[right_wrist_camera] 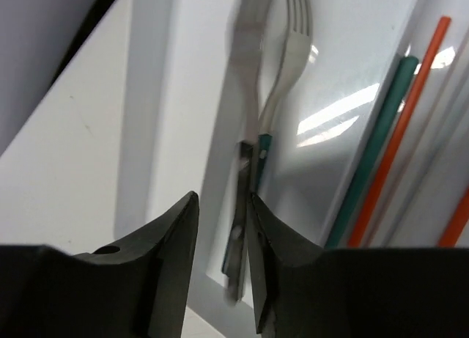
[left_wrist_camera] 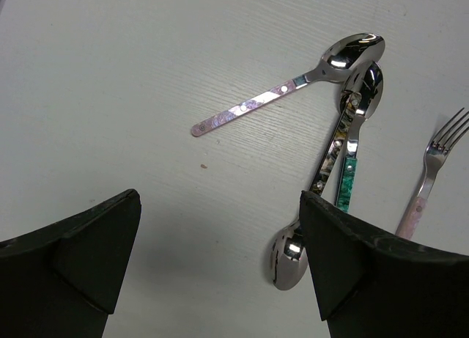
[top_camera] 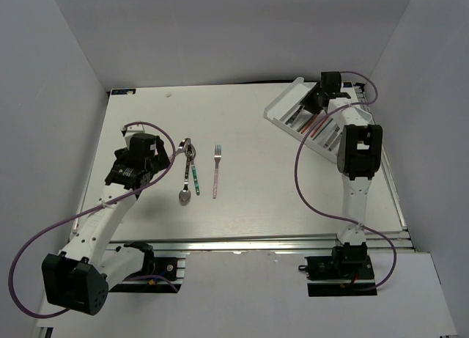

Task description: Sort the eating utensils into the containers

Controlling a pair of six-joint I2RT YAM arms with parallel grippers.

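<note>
Faintly blurred fork (right_wrist_camera: 242, 169) between jaws of right claw (right_wrist_camera: 222, 210), over tray (right_wrist_camera: 172, 125)

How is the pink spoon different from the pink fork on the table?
The pink-handled spoon ends in a round bowl; the fork ends in thin prongs. The spoon's bowl lies right against another spoon, while the fork lies on its own, touching no other utensil. Both are shiny metal with pink handles, and both lie flat on the table.
</note>
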